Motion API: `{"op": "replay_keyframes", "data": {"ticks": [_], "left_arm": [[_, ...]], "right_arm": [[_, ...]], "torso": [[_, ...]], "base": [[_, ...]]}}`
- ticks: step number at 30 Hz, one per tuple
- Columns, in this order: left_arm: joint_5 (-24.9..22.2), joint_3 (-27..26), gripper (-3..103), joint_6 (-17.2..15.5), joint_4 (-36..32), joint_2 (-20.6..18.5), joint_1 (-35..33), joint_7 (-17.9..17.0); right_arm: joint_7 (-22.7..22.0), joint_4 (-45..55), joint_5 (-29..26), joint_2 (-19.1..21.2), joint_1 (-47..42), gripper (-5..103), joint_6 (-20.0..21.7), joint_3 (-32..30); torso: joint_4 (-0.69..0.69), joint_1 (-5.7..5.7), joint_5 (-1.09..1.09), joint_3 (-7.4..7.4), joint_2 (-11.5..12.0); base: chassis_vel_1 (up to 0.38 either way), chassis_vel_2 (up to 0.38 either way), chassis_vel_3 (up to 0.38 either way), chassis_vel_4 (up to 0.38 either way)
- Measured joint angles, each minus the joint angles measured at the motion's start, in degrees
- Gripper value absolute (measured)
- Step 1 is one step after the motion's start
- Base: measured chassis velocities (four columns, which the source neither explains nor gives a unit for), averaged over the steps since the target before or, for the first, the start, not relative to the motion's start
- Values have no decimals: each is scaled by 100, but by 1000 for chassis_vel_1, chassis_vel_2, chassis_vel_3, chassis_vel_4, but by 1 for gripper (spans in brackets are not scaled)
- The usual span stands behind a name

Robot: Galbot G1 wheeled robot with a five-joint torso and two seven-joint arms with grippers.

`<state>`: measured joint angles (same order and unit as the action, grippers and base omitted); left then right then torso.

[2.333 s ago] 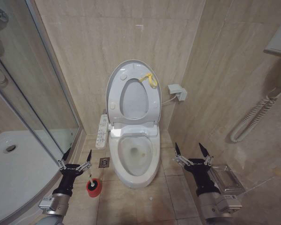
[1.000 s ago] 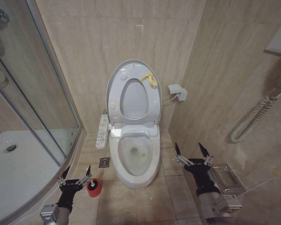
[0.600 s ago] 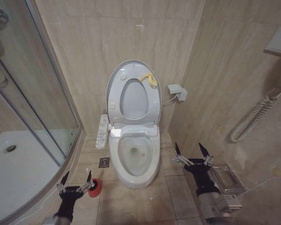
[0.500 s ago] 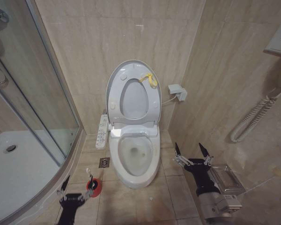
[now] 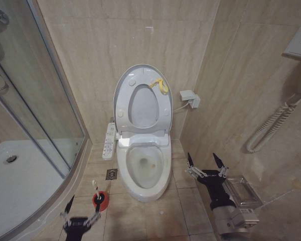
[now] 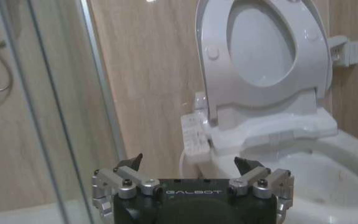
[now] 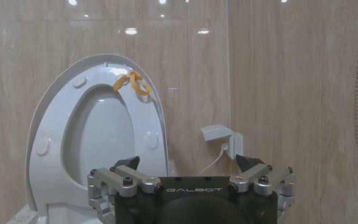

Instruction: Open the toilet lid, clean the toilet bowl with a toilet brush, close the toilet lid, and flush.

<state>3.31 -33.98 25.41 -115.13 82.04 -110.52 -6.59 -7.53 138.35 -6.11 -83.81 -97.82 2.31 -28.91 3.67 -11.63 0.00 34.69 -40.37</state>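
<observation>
The toilet lid stands raised against the back wall with the seat ring, a yellow loop tag near its top. Below it the white toilet bowl lies uncovered, with a yellowish stain inside. The toilet brush stands in its red holder on the floor left of the bowl, its head hidden in the cup. My left gripper is open and empty, low and just short of the holder. Right of the bowl, my right gripper is open too. The left wrist view shows the left gripper facing the lid and bowl. The right wrist view shows the right gripper facing the lid.
A glass shower door and white shower tray close off the left side. A control panel hangs left of the toilet, a floor drain beside the bowl. A wall box, coiled hose and metal holder are on the right.
My left arm has drawn back and down toward the view's lower edge, close to the brush holder, still open. The right arm, lid and brush have not moved.
</observation>
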Motion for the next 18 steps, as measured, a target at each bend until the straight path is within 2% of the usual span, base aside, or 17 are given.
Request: {"op": "replay_keyframes", "data": {"ticks": [3, 6, 15, 18], "left_arm": [[141, -70, 100, 653, 520, 113, -157, -52], [173, -86, 100, 805, 635, 137, -186, -66], [144, -115, 100, 886, 754, 136, -161, -51], [-224, -323, 100, 1102, 1356, 42, 93, 129]], "right_arm": [[0, 0, 0, 0, 0, 100, 0, 0], [0, 0, 0, 0, 0, 100, 0, 0], [0, 0, 0, 0, 0, 100, 0, 0], [0, 0, 0, 0, 0, 100, 0, 0]], "torso": [[-2, 0, -1, 0, 0], [0, 0, -1, 0, 0], [0, 0, 0, 0, 0], [0, 0, -1, 0, 0]], "base": [[0, 0, 0, 0], [0, 0, 0, 0], [0, 0, 0, 0], [0, 0, 0, 0]]}}
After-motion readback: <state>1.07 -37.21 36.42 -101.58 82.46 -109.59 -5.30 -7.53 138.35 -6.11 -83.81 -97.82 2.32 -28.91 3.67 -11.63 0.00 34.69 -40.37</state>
